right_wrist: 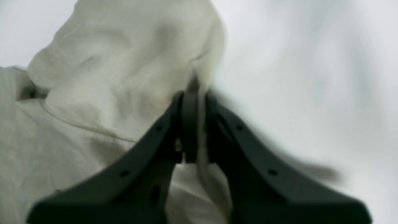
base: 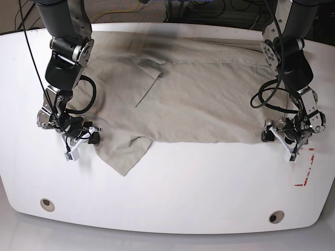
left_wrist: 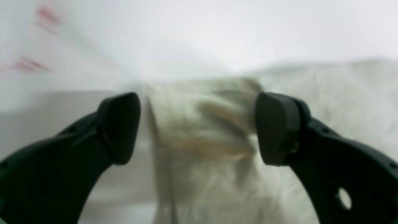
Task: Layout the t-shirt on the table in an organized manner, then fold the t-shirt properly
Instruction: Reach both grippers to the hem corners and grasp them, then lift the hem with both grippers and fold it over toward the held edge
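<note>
Spread out on the table [base: 167, 198], but not tidy yet: the t-shirt [base: 199, 104] lying mostly flat across the far half, with 1 sleeve flopped down toward the near edge and some wrinkles near the collar

Pinched tight on the cloth edge by the right gripper [right_wrist: 194, 102], with a bit of fabric squeezed between the 2 fingers

Wide open and holding nothing: the left gripper [left_wrist: 199, 127], low over the other edge of the shirt with cloth between its fingers

Still to do, by the look of it: grab that side, pull smooth, then all the folding

No brand, label or words to read anywhere, only a red dashed mark [base: 306, 172] on the table
</note>
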